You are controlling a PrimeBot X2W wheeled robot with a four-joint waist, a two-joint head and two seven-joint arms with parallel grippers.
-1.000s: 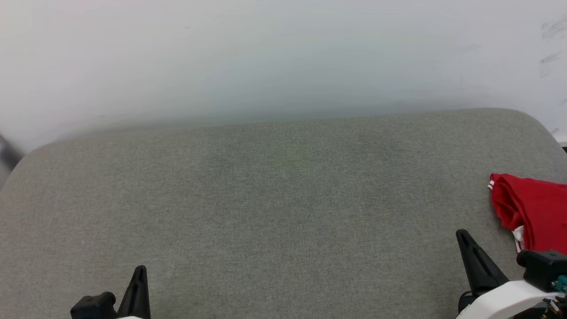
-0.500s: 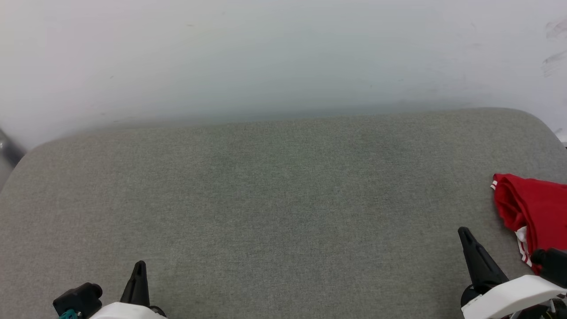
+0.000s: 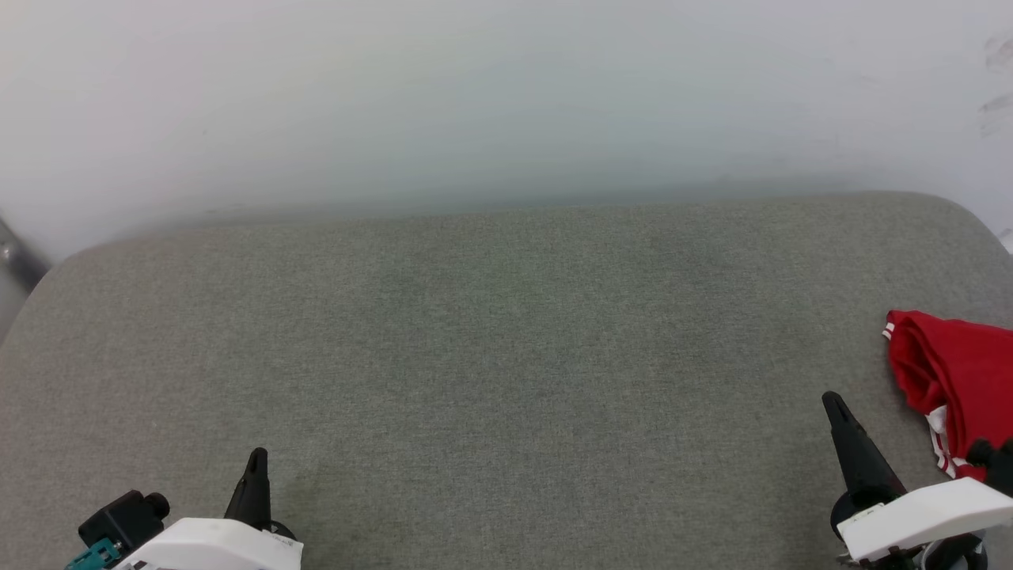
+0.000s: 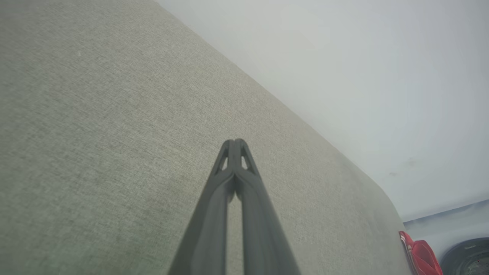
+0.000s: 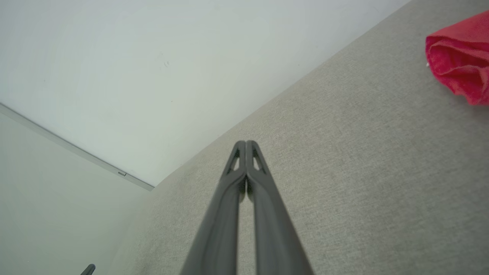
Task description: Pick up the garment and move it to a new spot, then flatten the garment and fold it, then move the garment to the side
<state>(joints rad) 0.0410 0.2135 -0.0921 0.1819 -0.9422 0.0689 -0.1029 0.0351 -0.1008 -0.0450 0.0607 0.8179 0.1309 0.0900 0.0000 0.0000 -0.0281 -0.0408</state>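
We see the garment, a red bundle of soft cloth with red-and-white striped trim, lying crumpled at the 3 o'clock edge of the grey fabric-covered worktop, partly cut off by the head view's border. The right claw stands at about 4 o'clock in that view, its two dark fingers pressed together into a single point and gripping nothing. The garment lies near it, between 2 and 3 o'clock from the tip, with a strip of bare worktop between tip and cloth. Lower down, a dark part of the right wrist overlaps the striped hem, and we cannot tell whether they touch. In the right wrist view the garment sits at 2 o'clock, its rolled red edge turned toward the claw. The left claw is at 7 o'clock in the head view, likewise closed tight and empty, well apart from the garment, which lies far off toward its 3 o'clock. The left wrist view shows the garment as a small red fold at 4 o'clock, by the worktop's far corner. A pale wall rises behind the worktop at 12 o'clock. Faint markings on the left arm's white wrist shell are too small for us to read.
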